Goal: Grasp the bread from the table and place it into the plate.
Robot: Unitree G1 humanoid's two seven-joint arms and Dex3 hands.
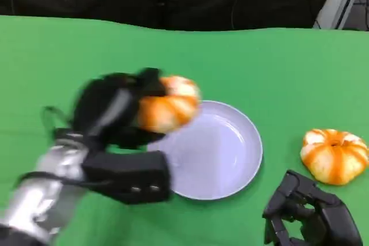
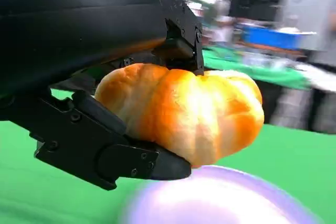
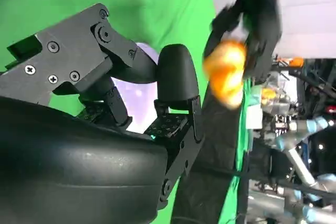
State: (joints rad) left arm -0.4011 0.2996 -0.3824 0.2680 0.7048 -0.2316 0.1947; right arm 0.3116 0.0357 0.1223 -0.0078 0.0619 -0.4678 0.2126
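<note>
Closest to the head camera, the right hand hovers low over the green table with its fingers curled inward and nothing in them; its own wrist view shows the same black fingers bent in, clasping nothing. Bread, a round orange-and-white loaf ribbed like a pumpkin, sits in the grip of the left hand, lifted off the table and hanging over the far-left rim of the plate. From the left wrist view the loaf is pinched between black fingers below it and another part of the hand above, with the pale lavender plate blurred beneath it. A second loaf of the same kind lies on the table to the right of the plate, apart from it and just beyond the right hand.
</note>
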